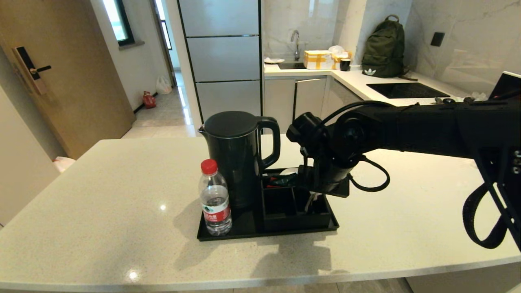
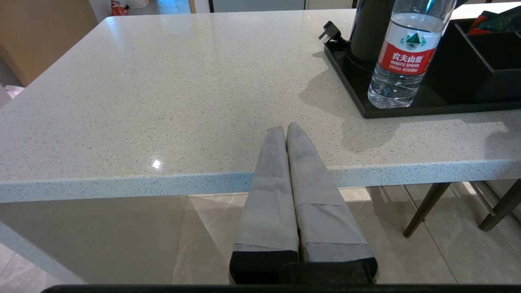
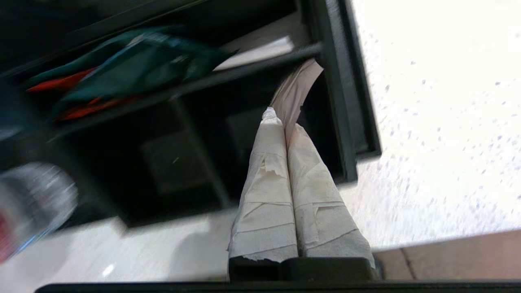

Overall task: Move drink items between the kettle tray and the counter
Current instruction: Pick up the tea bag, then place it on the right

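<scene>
My right gripper [image 3: 283,122] is shut on the upper end of the flat beige sachet [image 3: 297,85], which hangs down from the fingertips. It hangs over the near right compartment of the black compartment box [image 1: 293,219] on the kettle tray [image 1: 244,232]. The water bottle [image 1: 215,203] with its red cap stands upright at the tray's near left corner, beside the tall black kettle [image 1: 234,158]. My left gripper [image 2: 285,128] is shut and empty, parked low at the front edge of the speckled counter [image 2: 163,81], left of the bottle [image 2: 403,57].
Red and green packets [image 3: 122,65] lie in a far compartment of the box. The kettle's plug [image 2: 331,31] rests at the tray's far left corner. Chair legs [image 2: 427,207] stand under the counter. A backpack [image 1: 384,49] and a cardboard box [image 1: 318,60] sit on the far kitchen counter.
</scene>
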### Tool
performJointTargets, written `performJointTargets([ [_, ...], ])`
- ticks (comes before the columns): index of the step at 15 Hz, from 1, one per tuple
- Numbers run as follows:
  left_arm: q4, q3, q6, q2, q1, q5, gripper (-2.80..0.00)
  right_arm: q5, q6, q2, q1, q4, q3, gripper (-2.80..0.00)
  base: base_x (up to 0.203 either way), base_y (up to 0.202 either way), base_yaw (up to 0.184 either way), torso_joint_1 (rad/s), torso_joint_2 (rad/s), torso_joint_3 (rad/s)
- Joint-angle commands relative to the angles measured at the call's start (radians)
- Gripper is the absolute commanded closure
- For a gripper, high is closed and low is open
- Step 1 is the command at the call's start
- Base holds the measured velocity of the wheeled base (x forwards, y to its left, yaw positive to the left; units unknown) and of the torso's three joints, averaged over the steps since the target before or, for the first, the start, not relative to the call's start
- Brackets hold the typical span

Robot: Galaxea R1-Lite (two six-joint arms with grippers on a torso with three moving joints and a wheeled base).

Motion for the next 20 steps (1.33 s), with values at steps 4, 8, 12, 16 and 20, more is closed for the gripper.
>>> performJointTargets([
  [4, 0.000, -0.001, 0.000, 0.000, 0.000, 0.000, 0.00, 0.091, -0.007, -0.207, -0.011, 0.023, 0.002, 0.00, 0.000, 0.000, 0.000, 0.000, 0.00, 0.000],
  [8, 0.000, -0.001, 0.000, 0.000, 0.000, 0.000, 0.00, 0.100, -0.008, -0.356, -0.116, 0.097, 0.010, 0.00, 0.000, 0.000, 0.000, 0.000, 0.00, 0.000],
  [12, 0.000, 0.000, 0.000, 0.000, 0.000, 0.000, 0.00, 0.101, -0.058, -0.386, -0.346, 0.053, 0.263, 0.00, 0.000, 0.000, 0.000, 0.000, 0.00, 0.000],
  [16, 0.000, -0.001, 0.000, 0.000, 0.000, 0.000, 0.00, 0.102, -0.175, -0.274, -0.467, -0.323, 0.556, 0.00, 0.000, 0.000, 0.000, 0.000, 0.00, 0.000],
  [20, 0.000, -0.001, 0.000, 0.000, 0.000, 0.000, 0.00, 0.093, -0.208, -0.158, -0.506, -0.371, 0.537, 0.00, 0.000, 0.000, 0.000, 0.000, 0.00, 0.000],
])
